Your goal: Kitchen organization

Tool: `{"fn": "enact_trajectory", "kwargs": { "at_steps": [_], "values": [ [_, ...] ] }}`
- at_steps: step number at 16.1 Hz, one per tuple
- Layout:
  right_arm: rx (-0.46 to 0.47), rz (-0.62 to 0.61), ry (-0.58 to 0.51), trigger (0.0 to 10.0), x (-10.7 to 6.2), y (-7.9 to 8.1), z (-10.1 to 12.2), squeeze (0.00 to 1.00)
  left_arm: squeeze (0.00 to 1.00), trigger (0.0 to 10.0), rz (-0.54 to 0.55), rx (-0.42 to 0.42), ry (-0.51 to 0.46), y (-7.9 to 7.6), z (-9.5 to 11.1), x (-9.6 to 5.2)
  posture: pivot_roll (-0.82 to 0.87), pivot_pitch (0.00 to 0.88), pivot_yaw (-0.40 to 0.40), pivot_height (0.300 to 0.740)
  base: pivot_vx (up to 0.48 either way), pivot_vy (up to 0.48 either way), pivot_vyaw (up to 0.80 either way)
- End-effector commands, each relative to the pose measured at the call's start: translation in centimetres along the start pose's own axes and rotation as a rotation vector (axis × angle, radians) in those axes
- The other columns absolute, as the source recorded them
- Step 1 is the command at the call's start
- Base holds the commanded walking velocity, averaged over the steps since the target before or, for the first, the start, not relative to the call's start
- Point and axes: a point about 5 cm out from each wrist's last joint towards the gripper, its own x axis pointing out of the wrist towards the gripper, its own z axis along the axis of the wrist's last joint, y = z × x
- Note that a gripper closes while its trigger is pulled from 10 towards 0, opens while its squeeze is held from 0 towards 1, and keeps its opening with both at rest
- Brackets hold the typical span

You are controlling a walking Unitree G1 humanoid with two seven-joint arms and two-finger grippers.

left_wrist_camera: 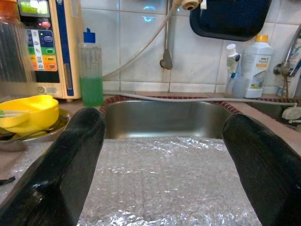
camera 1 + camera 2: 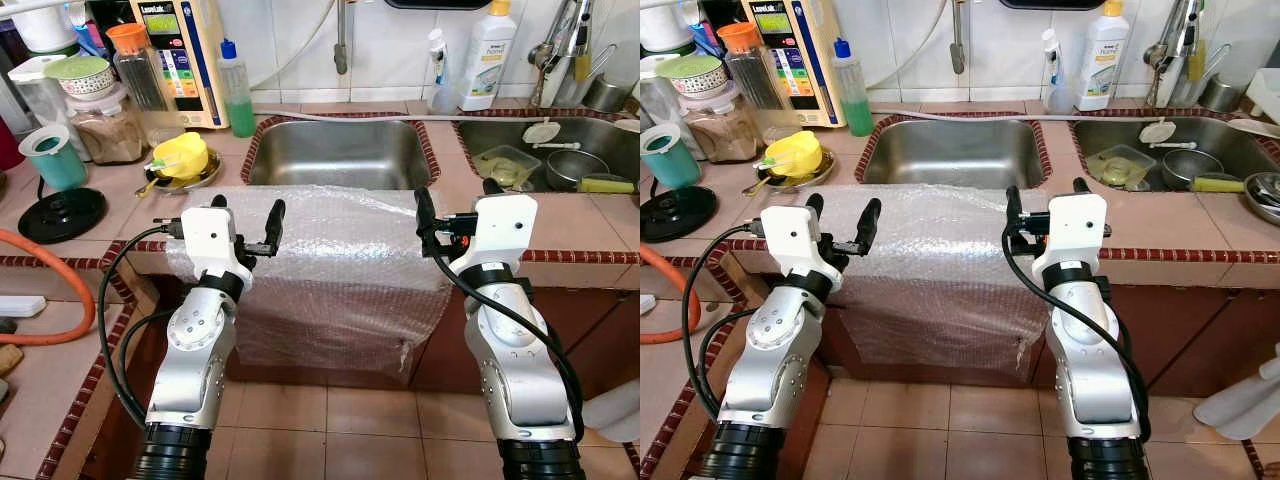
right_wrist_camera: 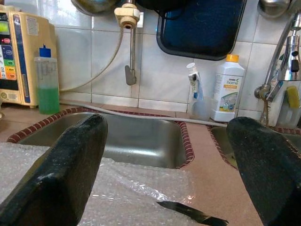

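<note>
A sheet of clear bubble wrap (image 2: 340,250) lies on the tiled counter in front of the empty left sink (image 2: 340,150) and hangs down over the counter's front edge. My left gripper (image 2: 247,212) is open, hovering over the sheet's left end with nothing between its fingers. Over the sheet's right end my right gripper (image 2: 458,200) is likewise open and empty. In the left wrist view the wrap (image 1: 164,179) spreads out between the two black fingers (image 1: 61,174). The right wrist view has the sheet's right edge (image 3: 131,188) and bare counter beyond it.
A yellow bowl (image 2: 180,155) on a plate, a green soap bottle (image 2: 237,95), a teal cup (image 2: 55,160) and jars crowd the left counter. The right sink (image 2: 590,150) holds dishes. A white detergent bottle (image 2: 487,60) stands behind. An orange hose (image 2: 50,290) lies at left.
</note>
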Motion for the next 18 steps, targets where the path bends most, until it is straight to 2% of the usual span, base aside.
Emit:
{"fn": "enact_trajectory", "kwargs": {
  "at_steps": [1,18],
  "values": [
    [0.000,-0.001,0.011,10.0,0.01,0.02,-0.10,0.00,0.00,10.0,0.006,0.015,-0.006,0.18,0.35,0.22,0.07,0.000,0.086,0.740,0.000,0.000,0.00],
    [0.000,-0.001,0.011,10.0,0.01,0.02,-0.10,0.00,0.00,10.0,0.006,0.015,-0.006,0.18,0.35,0.22,0.07,0.000,0.086,0.740,0.000,0.000,0.00]
  ]
}}
